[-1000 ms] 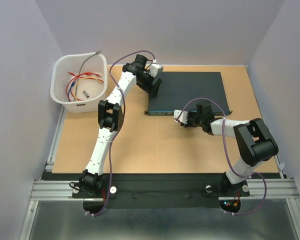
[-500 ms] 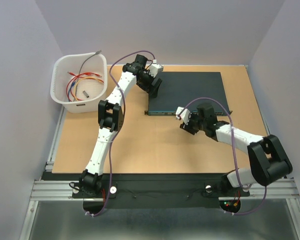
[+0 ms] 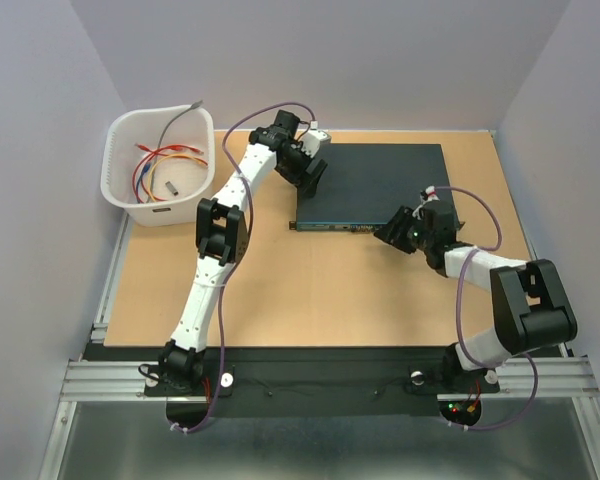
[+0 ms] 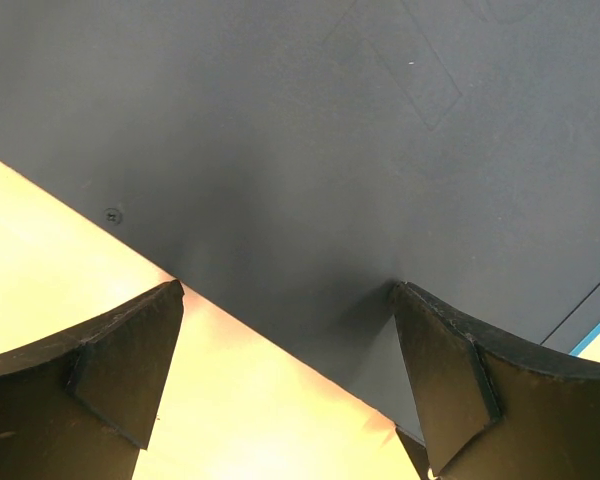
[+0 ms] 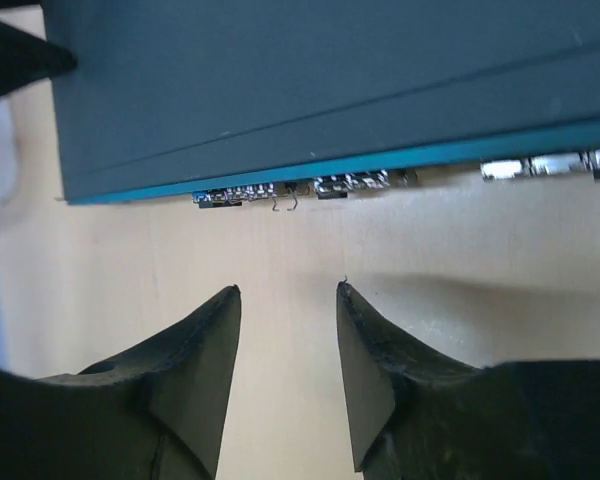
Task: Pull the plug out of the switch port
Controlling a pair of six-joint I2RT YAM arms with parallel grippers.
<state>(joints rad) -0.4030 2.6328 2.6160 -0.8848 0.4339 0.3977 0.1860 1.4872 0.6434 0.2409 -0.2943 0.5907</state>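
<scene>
The switch [image 3: 375, 180] is a flat dark box at the back middle of the table, its teal socket face [image 3: 335, 226] towards me. My left gripper [image 3: 310, 172] is open and straddles the switch's left edge. In the left wrist view [image 4: 288, 290] one finger is over the table and the other rests against the switch top [image 4: 310, 120]. My right gripper [image 3: 393, 231] is open and empty, just in front of the teal face. The right wrist view [image 5: 288, 290] shows sockets [image 5: 350, 183] and a small dark piece [image 5: 217, 197] in one. I see loose cables in the basket.
A white plastic basket [image 3: 120, 190] with loose coloured cables stands at the back left. Grey walls close in the back and both sides. The orange table top [image 3: 280, 290] ends at a black strip and metal rail by the arm bases.
My right gripper has swung right and turned to face the switch's teal front, close to it. My left gripper has barely shifted on the switch's left edge.
</scene>
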